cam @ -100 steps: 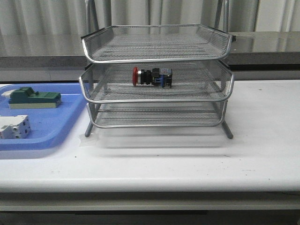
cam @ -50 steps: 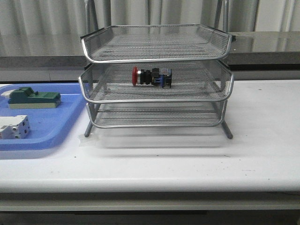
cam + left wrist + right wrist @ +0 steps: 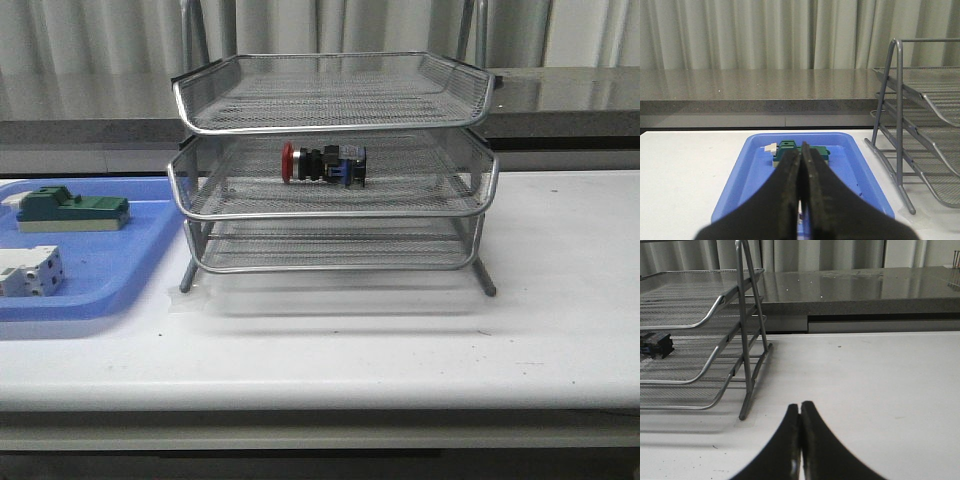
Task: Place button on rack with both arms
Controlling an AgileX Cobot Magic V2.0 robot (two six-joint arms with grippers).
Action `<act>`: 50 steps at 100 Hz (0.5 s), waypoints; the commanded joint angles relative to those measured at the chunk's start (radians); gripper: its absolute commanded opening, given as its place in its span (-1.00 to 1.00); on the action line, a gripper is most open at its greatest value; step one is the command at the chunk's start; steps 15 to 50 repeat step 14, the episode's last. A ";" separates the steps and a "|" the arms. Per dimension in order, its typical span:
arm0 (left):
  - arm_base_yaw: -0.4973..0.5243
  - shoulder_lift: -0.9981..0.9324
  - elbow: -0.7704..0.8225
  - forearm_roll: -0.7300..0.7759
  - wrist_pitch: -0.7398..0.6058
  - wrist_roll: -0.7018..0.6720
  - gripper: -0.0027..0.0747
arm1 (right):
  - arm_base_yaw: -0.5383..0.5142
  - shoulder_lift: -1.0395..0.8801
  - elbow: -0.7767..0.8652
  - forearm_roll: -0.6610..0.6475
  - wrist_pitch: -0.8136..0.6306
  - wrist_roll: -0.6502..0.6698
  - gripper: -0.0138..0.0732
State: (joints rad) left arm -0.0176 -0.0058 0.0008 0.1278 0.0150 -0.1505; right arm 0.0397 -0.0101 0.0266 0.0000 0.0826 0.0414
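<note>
The button point(image 3: 324, 164) lies on its side in the middle tray of the rack point(image 3: 335, 160), red head pointing left; the rack stands on the white counter point(image 3: 560, 300) beside a blue tray point(image 3: 120, 270); the left claw point(image 3: 801, 165) and right claw point(image 3: 800, 415) are both closed tight, holding nothing.

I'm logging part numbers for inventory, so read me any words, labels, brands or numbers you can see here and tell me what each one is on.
No readable text in any view.
The button in the rack's middle tray: a pale patch on its body, too small and blurred to read.
The green-topped block and white terminal block on the blue tray: no legible markings.
</note>
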 commanded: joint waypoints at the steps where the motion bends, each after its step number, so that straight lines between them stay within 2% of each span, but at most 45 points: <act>1: 0.000 -0.031 0.047 -0.001 -0.081 -0.010 -0.98 | -0.007 -0.022 -0.013 0.000 -0.088 -0.007 -0.82; 50: 0.000 -0.031 0.047 -0.001 -0.081 -0.010 -0.98 | -0.007 -0.022 -0.013 0.000 -0.088 -0.007 -0.82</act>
